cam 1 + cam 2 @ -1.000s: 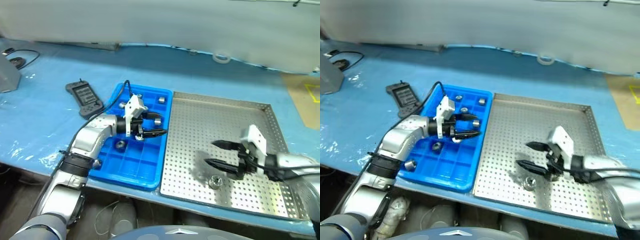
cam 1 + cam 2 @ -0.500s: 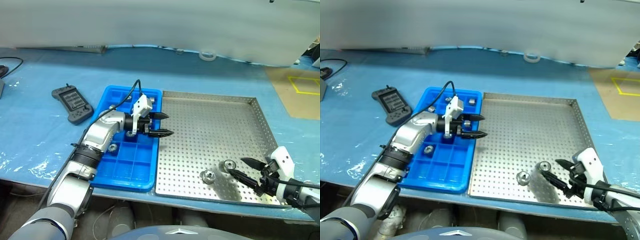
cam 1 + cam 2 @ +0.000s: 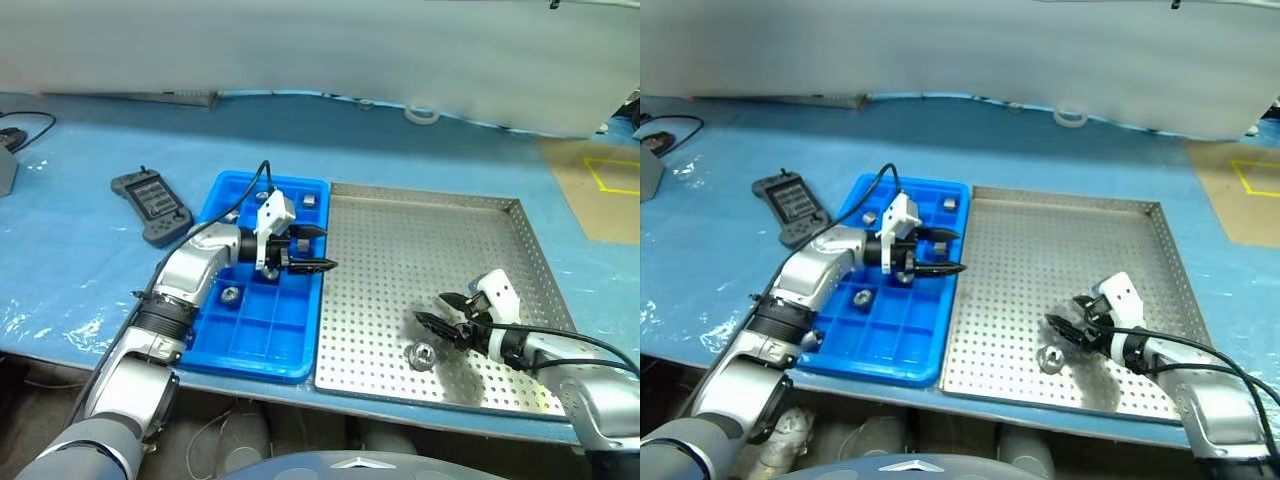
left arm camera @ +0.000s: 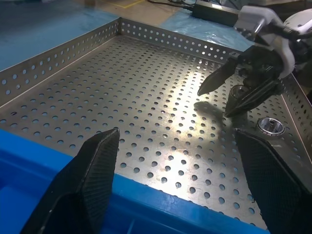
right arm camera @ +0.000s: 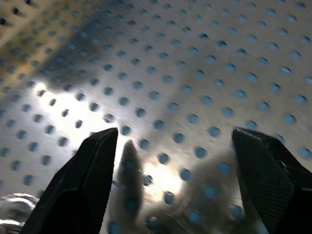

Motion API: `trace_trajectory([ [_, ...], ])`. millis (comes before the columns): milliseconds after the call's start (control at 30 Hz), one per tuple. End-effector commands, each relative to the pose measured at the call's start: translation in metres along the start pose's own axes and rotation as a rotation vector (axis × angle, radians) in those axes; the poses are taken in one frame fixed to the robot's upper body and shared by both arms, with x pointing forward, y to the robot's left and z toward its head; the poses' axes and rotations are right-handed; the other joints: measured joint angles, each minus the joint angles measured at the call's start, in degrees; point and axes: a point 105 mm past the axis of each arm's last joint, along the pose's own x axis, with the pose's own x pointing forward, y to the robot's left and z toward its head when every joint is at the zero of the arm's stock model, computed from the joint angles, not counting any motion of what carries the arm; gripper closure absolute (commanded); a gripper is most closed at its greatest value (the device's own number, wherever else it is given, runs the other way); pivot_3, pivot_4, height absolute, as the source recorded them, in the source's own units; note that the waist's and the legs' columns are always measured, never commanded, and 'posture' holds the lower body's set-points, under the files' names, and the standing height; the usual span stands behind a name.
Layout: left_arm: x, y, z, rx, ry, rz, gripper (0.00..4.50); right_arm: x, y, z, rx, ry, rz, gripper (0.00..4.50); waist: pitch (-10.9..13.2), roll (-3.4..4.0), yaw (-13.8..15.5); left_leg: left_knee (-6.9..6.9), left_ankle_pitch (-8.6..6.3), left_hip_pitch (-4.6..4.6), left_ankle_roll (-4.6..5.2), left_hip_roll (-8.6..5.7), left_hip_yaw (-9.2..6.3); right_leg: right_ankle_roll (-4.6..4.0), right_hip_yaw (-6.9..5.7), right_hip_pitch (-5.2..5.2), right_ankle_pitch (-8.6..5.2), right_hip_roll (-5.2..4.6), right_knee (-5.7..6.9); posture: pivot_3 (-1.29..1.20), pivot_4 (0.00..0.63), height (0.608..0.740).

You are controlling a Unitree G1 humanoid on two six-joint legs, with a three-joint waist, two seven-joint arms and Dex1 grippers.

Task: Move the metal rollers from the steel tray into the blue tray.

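Right end effector (image 3: pixel 432 309), fingers apart and empty, hangs over the steel tray (image 3: pixel 420 240); one metal roller (image 3: pixel 420 353) lies just below-left of its tips.

**Where my four cameras are looking**

My two head eyes are looking forward and down, sharing the steel tray (image 3: pixel 430 290) and the blue tray (image 3: pixel 262 305) beside it. My left wrist camera is sitting low over the blue rim, facing across the perforated sheet toward the right gripper (image 4: pixel 222 92). My right wrist camera is hovering very close over that same sheet.
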Motion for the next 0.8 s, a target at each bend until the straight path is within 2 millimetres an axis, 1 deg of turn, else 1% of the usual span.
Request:
trace_trajectory([
  [33,0.000,-0.001,0.013,0.044,-0.027,-0.002,0.52,0.002,-0.016,-0.038,0.035,0.080,-0.045,0.59,-0.1,-0.14,-0.2,0.03,-0.01,0.02,0.01,0.01,0.00,-0.01,0.00,0.03,0.01,0.00,0.01,-0.17,0.150,0.740],
  [100,-0.001,0.000,0.013,0.048,-0.024,0.004,0.52,0.004,-0.015,-0.050,0.032,0.098,-0.044,0.59,-0.1,-0.24,-0.1,0.07,0.00,0.08,-0.01,0.04,0.04,-0.05,0.00,0.08,0.03,0.01,0.02,-0.17,0.150,0.740],
  [233,-0.001,0.000,0.014,0.050,-0.023,0.004,0.52,0.001,-0.007,-0.070,0.044,0.107,-0.023,0.59,-0.3,-0.45,0.1,0.06,0.01,0.37,-0.06,0.09,0.26,-0.04,-0.03,0.40,0.03,0.03,0.00,-0.18,0.150,0.740],
  [433,0.001,0.000,0.014,0.051,-0.022,0.000,0.52,-0.012,-0.005,-0.091,0.049,0.086,-0.023,0.59,-0.5,-0.63,0.4,0.01,-0.04,0.36,-0.01,0.07,0.26,-0.05,-0.03,0.43,0.02,0.03,-0.08,-0.18,0.150,0.740],
  [533,0.002,0.001,0.015,0.054,-0.023,-0.001,0.52,-0.027,-0.006,-0.103,0.055,0.091,-0.010,0.59,-0.6,-0.71,0.6,-0.02,-0.05,0.30,0.01,0.08,0.31,-0.07,-0.07,0.40,0.00,0.04,-0.09,-0.18,0.150,0.740],
  [633,0.002,0.002,0.017,0.058,-0.024,0.002,0.52,-0.046,-0.014,-0.111,0.055,0.096,0.001,1.21,-0.6,-0.75,0.7,-0.06,-0.13,0.31,0.05,0.07,0.35,-0.23,-0.08,0.42,-0.10,0.04,-0.12,-0.18,0.150,0.740],
  [700,0.001,0.003,0.017,0.059,-0.024,0.005,0.52,-0.056,-0.020,-0.114,0.063,0.091,0.005,1.86,-0.6,-0.79,0.7,-0.06,-0.16,0.31,0.08,0.06,0.36,-0.24,-0.08,0.44,-0.10,0.03,-0.17,-0.18,0.150,0.740],
  [800,0.001,0.002,0.016,0.060,-0.023,0.006,0.52,-0.066,-0.033,-0.113,0.039,0.097,-0.033,2.84,-0.7,-0.82,0.7,-0.05,-0.18,0.31,0.09,0.07,0.36,-0.26,-0.07,0.46,-0.11,0.04,-0.21,-0.18,0.150,0.740],
])
